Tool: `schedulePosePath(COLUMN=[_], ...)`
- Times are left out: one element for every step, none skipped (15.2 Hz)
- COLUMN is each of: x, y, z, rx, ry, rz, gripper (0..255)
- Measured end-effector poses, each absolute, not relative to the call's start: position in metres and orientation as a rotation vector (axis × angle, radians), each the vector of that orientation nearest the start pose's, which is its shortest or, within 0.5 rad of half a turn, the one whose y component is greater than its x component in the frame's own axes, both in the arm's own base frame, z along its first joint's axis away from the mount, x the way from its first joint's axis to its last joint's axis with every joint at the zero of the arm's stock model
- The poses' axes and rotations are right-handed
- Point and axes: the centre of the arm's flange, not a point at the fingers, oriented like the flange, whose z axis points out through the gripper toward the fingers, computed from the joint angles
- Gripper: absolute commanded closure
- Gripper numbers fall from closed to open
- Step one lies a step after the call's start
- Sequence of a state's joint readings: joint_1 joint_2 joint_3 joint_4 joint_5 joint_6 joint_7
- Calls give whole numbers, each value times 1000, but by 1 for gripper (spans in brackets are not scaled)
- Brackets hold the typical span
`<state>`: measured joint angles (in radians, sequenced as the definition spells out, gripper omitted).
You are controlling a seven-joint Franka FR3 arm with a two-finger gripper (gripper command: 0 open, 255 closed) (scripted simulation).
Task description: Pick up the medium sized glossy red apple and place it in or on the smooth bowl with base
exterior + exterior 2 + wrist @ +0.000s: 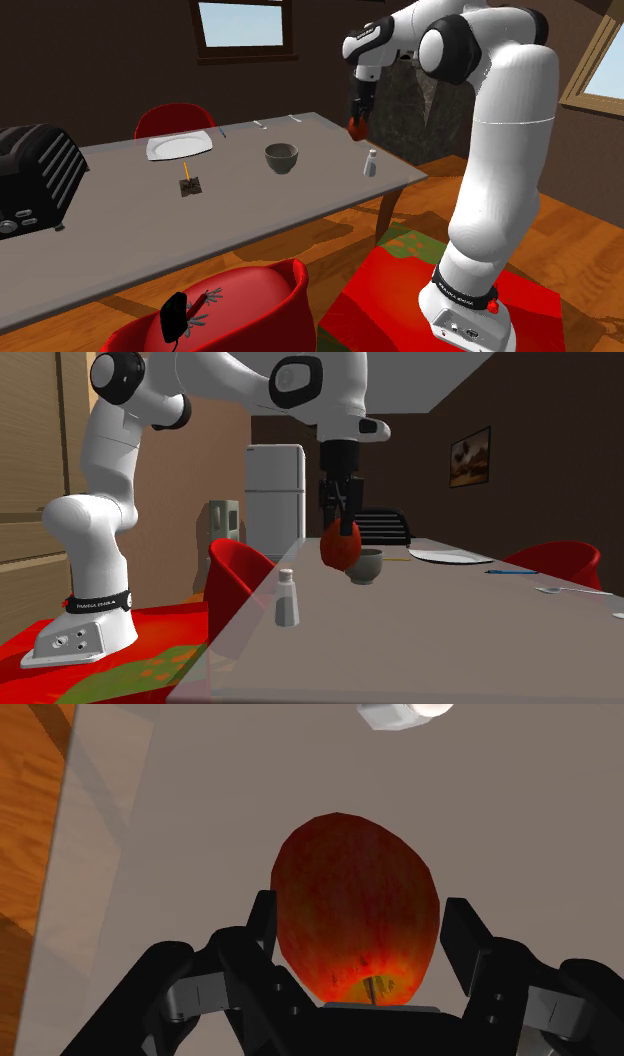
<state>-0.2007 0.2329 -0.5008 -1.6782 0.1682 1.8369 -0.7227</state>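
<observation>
Black gripper (358, 916) clasps the red apple (352, 884) mid-frame across its widest girth; firm, glossy, probably slippery, fairly light.

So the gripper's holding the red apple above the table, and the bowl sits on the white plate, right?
No: the shoulder view shows the bowl on the bare table, apart from the plate. The gripper does hold the apple above it.
</observation>
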Motion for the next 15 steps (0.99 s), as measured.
schedulePosePath(x=[496, 496, 495, 496, 497, 495, 496, 496, 496, 496, 498, 506, 512, 520, 529], y=[-372, -373, -373, -372, -371, -370, -371, -371, -371, -372, -367, -360, -350, -340, -330], z=[479, 485, 489, 494, 500, 505, 511, 516, 522, 525, 528, 531, 530, 532, 535], rx=[-3075, -3075, -3075, -3075, -3075, -3075, -3075, -3075, -3075, -3075, -3075, -3075, -3075, -3075, -3075], ry=[27, 27, 27, 28, 27, 27, 28, 27, 27, 28, 27, 27, 26, 26, 26], rz=[1, 1, 1, 1, 1, 1, 1, 1, 1, 1, 1, 1, 1, 2, 1], gripper=[255, 255, 255, 255, 255, 255, 255, 255, 255, 255, 255, 255, 255, 255, 255])
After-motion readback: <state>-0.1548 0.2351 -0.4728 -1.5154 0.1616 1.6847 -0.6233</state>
